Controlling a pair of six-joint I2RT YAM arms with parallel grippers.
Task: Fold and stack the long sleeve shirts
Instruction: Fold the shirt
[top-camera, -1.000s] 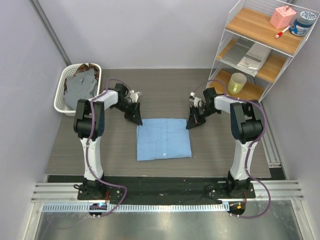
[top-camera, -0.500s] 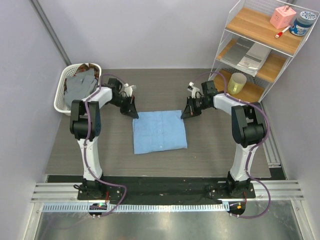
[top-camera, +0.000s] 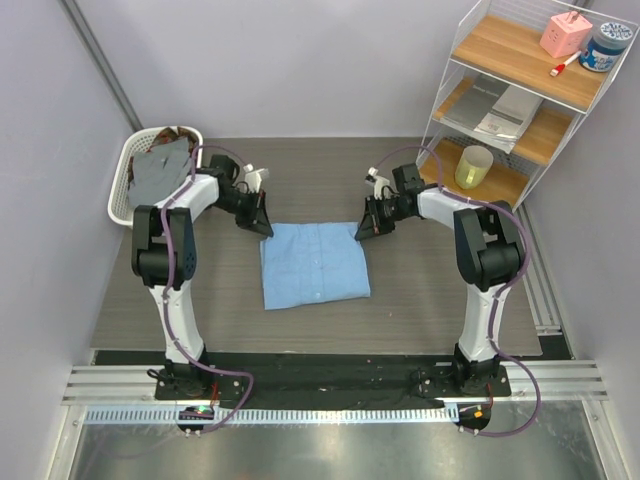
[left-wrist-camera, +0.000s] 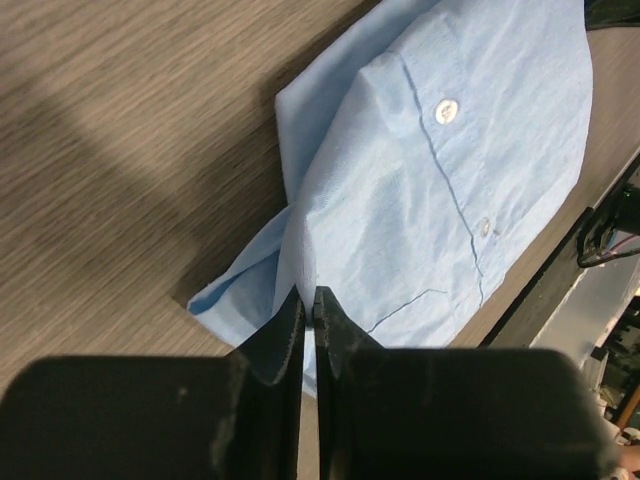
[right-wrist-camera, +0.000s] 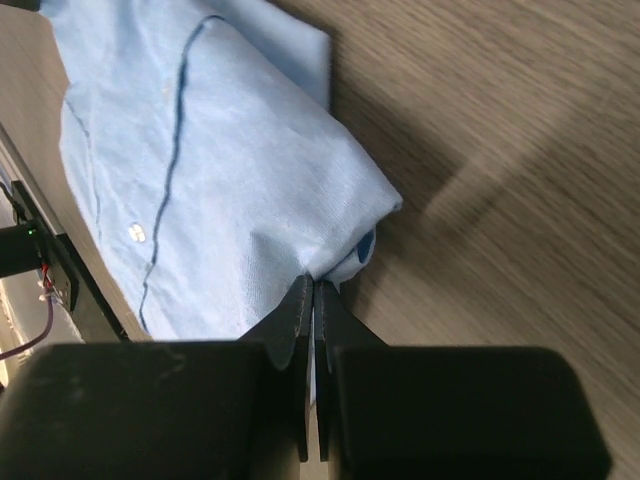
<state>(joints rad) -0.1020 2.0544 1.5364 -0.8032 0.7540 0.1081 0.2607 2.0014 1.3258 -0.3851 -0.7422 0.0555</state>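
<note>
Progress, sort of: clamped tight on the far corners of the folded light blue shirt (top-camera: 313, 263) with left pincer (top-camera: 262, 226) and right pincer (top-camera: 362, 231), dragged it farther back across the table (top-camera: 430, 300). Probably just positioning it for stacking.

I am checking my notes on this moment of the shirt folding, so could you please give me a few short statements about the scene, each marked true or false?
1. The left end effector is shut on a far corner of the light blue shirt. True.
2. The right end effector hangs open above the shirt. False: it is shut on the shirt's other far corner.
3. The light blue shirt is folded into a rectangle on the table, buttons facing up. True.
4. The white basket is empty. False: a grey garment lies in it.
5. The yellow cup stands on the top shelf. False: it stands on the lowest shelf.
</note>
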